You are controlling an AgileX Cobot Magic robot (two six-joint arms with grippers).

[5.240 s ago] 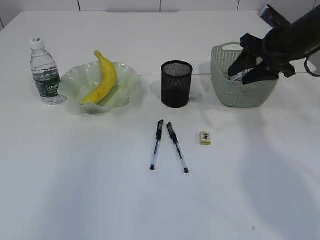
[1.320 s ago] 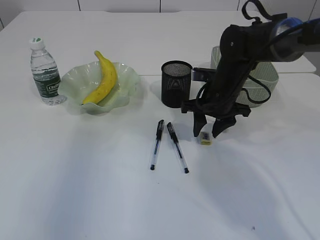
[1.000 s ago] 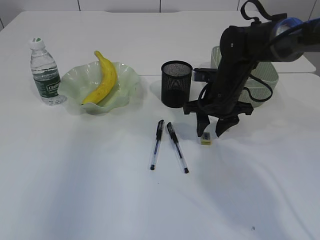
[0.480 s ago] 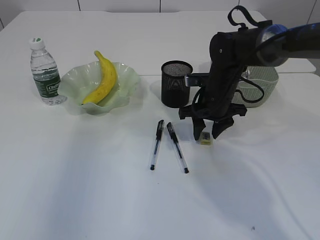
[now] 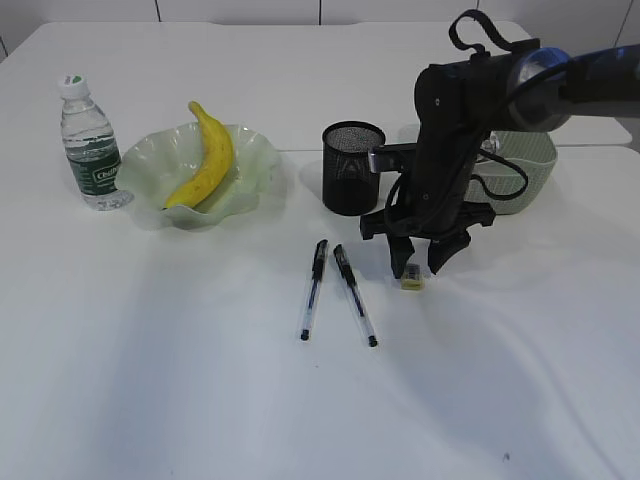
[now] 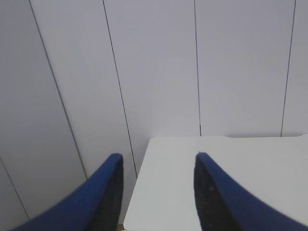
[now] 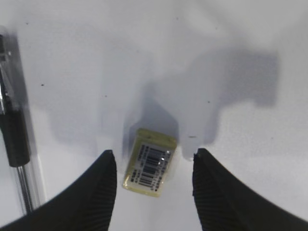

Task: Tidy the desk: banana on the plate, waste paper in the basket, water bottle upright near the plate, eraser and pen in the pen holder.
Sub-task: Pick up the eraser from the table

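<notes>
On the desk [image 5: 200,380], eraser [image 7: 149,161] lies between open right pincer [image 7: 154,192] fingers.

- Exterior view is looking down at a slant across the desk [image 5: 200,400].
- Right wrist view is looking straight down, close over the eraser [image 7: 149,162], shared with exterior.
- Left wrist view is facing a wall.

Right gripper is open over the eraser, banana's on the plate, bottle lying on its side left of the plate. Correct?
Not quite: the water bottle stands upright, cap up, in the exterior view. The right gripper is open over the eraser, and the banana lies on the plate.
</notes>
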